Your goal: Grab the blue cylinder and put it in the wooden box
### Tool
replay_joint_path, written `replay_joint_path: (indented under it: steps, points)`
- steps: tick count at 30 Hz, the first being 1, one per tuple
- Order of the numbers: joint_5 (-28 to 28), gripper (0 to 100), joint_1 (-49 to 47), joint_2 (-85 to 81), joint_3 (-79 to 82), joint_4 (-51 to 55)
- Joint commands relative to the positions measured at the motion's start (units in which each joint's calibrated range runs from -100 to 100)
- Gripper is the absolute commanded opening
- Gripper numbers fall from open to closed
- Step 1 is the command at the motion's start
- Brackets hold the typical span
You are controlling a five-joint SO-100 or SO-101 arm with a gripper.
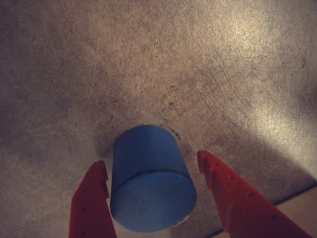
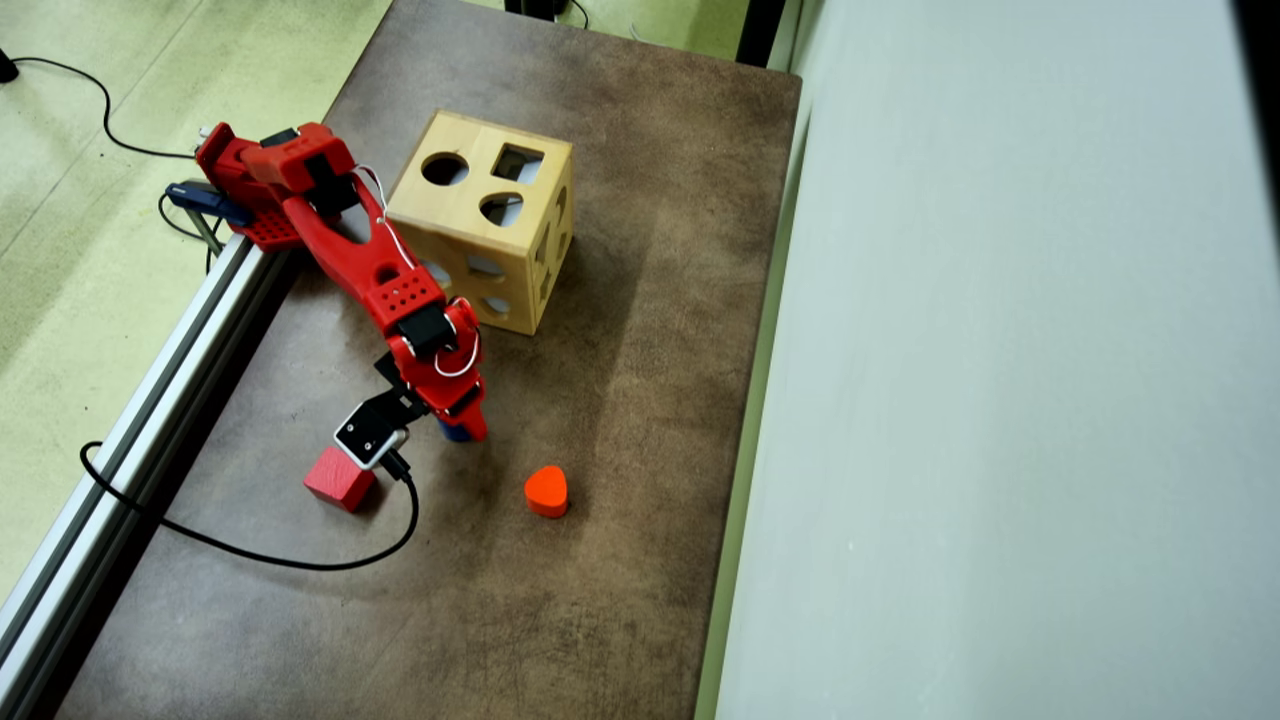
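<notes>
Blue cylinder (image 1: 151,181) sits between parted red fingers (image 1: 91,198), apparently untouched.

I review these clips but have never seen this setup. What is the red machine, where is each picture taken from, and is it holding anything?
The red machine is a small robot arm clamped to the table's edge. The overhead view looks down on the brown table; the wrist view comes from a camera riding on the arm. On the table sit a wooden box with cut-out holes, a red cube and an orange heart block. The gripper stands open, one finger on each side of the blue cylinder, with visible gaps, so nothing is held.
</notes>
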Motion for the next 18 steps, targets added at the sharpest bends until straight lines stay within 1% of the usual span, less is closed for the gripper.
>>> replay_joint_path:
  steps: [1, 18]
  points:
    - [0.2, 29, -0.4, -0.9, -2.2, -0.1]
    - [-0.3, 28, -0.4, -1.8, -2.2, -0.9]
